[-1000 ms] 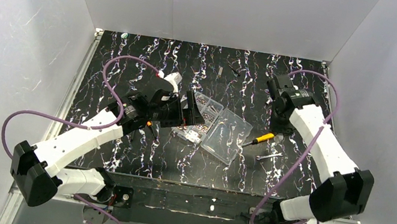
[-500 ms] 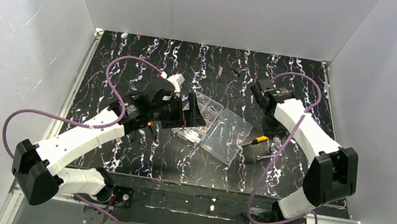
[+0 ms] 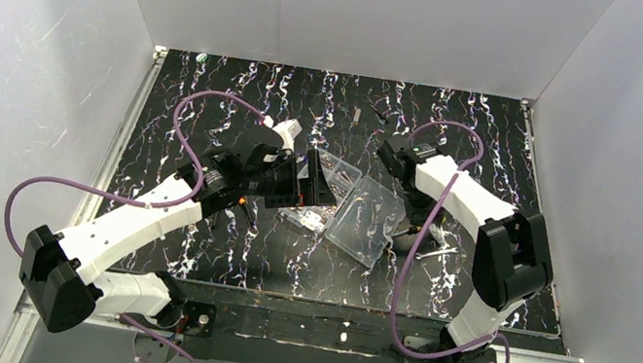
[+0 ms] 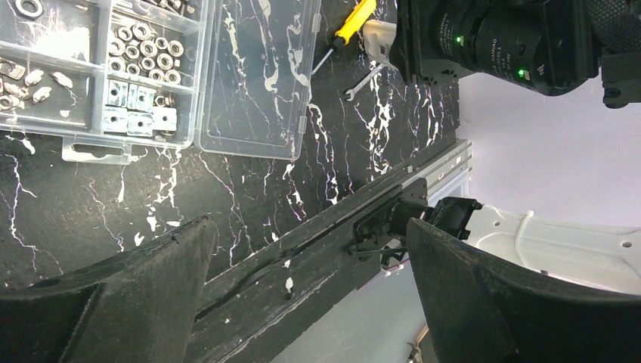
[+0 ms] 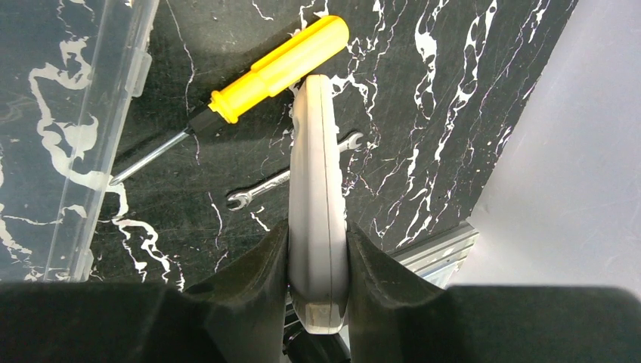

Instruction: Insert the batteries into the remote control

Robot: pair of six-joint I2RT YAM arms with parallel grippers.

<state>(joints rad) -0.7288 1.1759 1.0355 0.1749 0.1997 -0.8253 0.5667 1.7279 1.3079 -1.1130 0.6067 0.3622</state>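
Observation:
My right gripper [image 5: 317, 249] is shut on the remote control [image 5: 317, 181], a slim white bar seen edge-on, sticking out past the fingers just above the table. In the top view the right gripper [image 3: 412, 218] hangs beside the open lid of the clear box. The remote's white end also shows in the left wrist view [image 4: 378, 38]. My left gripper [image 4: 308, 227] is open and empty. In the top view it [image 3: 316, 181] hovers over the left part of the clear box. I see no batteries in any view.
A yellow-handled screwdriver [image 5: 280, 68] and a small wrench [image 5: 261, 189] lie under the remote. The clear organiser box [image 4: 113, 76] holds several nuts, with its open lid [image 4: 257, 76] beside it. The table's front rail [image 4: 317, 249] lies below the left gripper.
My right arm has swung left from the table's right side, carrying its gripper over the screwdriver next to the box lid. The left arm has hardly moved.

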